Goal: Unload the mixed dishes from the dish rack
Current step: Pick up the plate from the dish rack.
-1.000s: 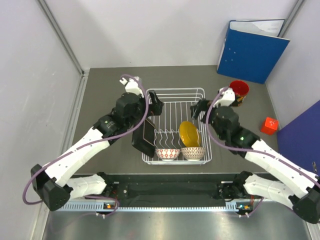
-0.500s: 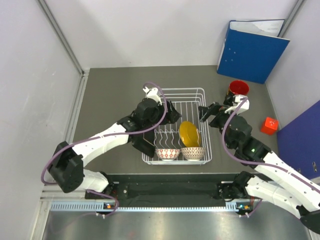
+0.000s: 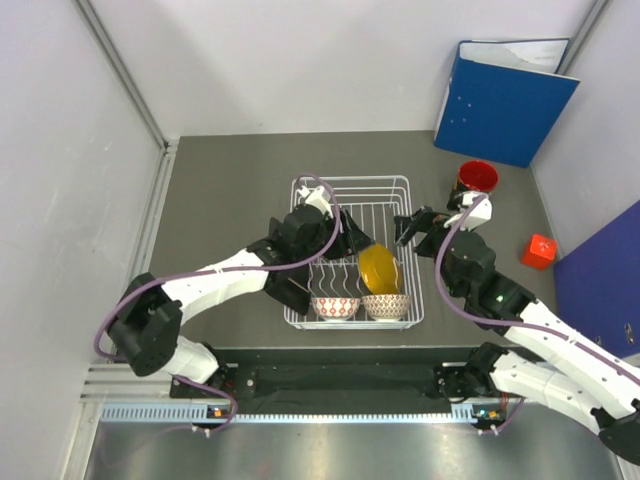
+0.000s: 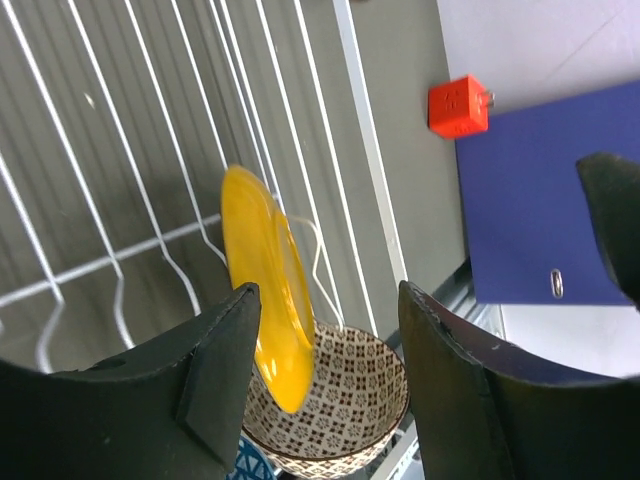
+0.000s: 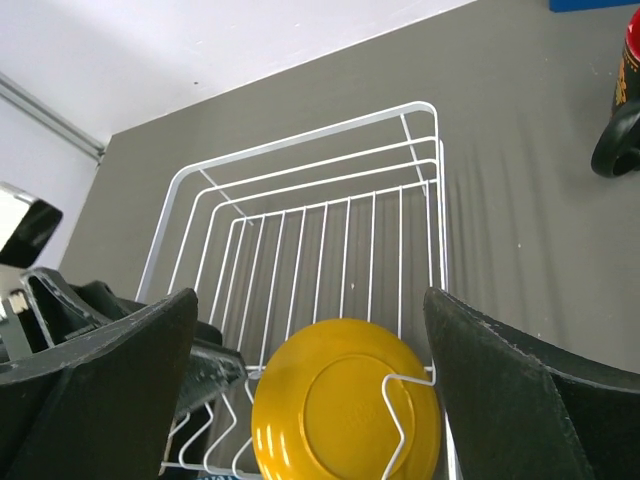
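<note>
In the middle of the desk [image 3: 220, 200]: the white wire dish rack [image 3: 350, 181], its long side running away from the arm bases.
Yellow plate [image 3: 379, 268]: on edge among the curved prongs [image 3: 335, 270] in the rack's near right part, just behind the right-hand bowl.
Patterned bowls: two, side by side along the rack's near edge, one left [image 3: 336, 307], one right [image 3: 386, 306].
Black square plate [image 3: 290, 292]: at the rack's near left corner, mostly hidden under the left arm.
Red mug [image 3: 478, 178]: on the desk, outside the rack to its far right, near the blue binder [image 3: 505, 100].
Red cube [image 3: 539, 251]: on the desk, well right of the rack.
Left tool [image 4: 325, 300]: inside the rack, fingers apart, with the plate's rim between them in its wrist view; contact cannot be told.
Right tool [image 5: 308, 300]: over the rack's right rim, fingers spread wide, holding nothing, looking down on the plate.
</note>
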Robot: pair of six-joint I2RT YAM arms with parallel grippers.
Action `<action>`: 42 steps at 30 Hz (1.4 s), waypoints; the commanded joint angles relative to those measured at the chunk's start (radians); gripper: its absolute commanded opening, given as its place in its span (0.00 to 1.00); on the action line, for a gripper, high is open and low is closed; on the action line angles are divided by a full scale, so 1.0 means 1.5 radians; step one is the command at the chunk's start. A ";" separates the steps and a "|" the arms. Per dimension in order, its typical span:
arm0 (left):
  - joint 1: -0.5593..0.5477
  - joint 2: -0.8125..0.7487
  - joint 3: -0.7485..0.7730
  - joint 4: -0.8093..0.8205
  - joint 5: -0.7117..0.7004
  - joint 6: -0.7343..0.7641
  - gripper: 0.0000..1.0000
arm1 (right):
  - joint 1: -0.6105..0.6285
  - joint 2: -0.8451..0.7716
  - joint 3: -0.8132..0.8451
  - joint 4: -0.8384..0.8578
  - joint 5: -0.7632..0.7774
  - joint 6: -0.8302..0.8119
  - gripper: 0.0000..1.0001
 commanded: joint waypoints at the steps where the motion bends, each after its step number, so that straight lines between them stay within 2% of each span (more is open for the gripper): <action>1: -0.012 0.012 -0.008 0.042 0.020 -0.023 0.61 | 0.008 0.013 0.005 0.038 0.001 0.005 0.94; 8: -0.017 0.034 -0.004 0.024 0.032 -0.028 0.59 | 0.009 0.022 0.007 0.038 -0.003 0.004 0.94; 12: -0.019 0.011 -0.009 0.013 0.005 -0.022 0.59 | 0.008 0.017 0.003 0.037 -0.002 0.006 0.94; 18: -0.019 -0.036 -0.013 -0.001 -0.037 -0.009 0.73 | 0.009 0.019 -0.003 0.040 -0.002 0.008 0.94; 24: -0.021 -0.035 -0.036 -0.009 -0.035 -0.024 0.75 | 0.008 0.019 -0.007 0.043 -0.003 0.010 0.94; 42: -0.035 0.022 -0.039 0.044 0.017 -0.048 0.59 | 0.008 0.024 -0.018 0.040 -0.005 0.017 0.94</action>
